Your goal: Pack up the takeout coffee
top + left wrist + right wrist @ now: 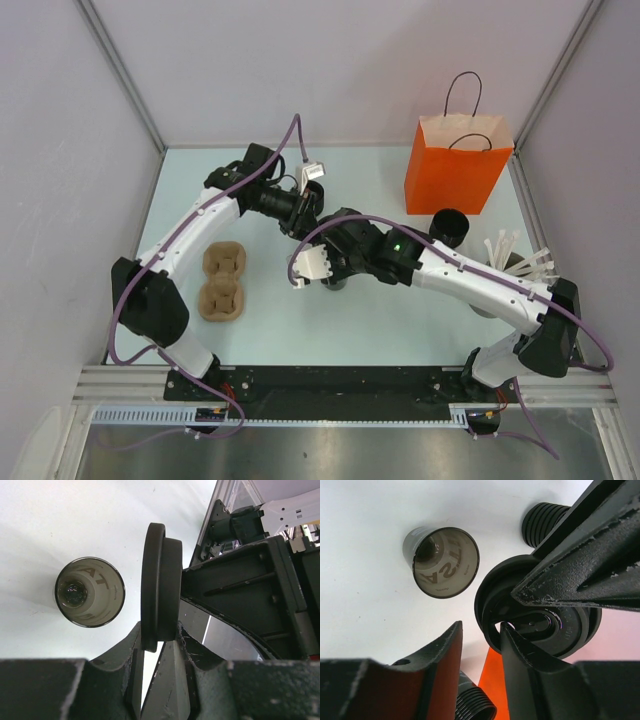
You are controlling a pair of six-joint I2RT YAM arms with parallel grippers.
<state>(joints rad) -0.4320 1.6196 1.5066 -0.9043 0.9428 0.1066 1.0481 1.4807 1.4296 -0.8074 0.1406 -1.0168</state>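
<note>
My left gripper [157, 635] is shut on a round black lid [160, 580], held edge-on above the table. An open see-through grey cup [90, 591] with no lid stands on the table to its left. In the right wrist view the same cup [446, 562] is ahead and the lid [540, 625] hangs between the left gripper's fingers [580, 570]. My right gripper [482, 627] is open, holding nothing, one fingertip at the lid's rim. In the top view both grippers, left [308, 222] and right [330, 268], meet mid-table and hide the cup. A black cup [450, 225] stands by the bag.
An orange paper bag [455, 165] stands at the back right. The brown pulp cup tray [222, 283] lies at the left. A tub of white sticks [515, 255] is at the right, beside my right arm. Ridged black cylinders [545, 520] show near the lid.
</note>
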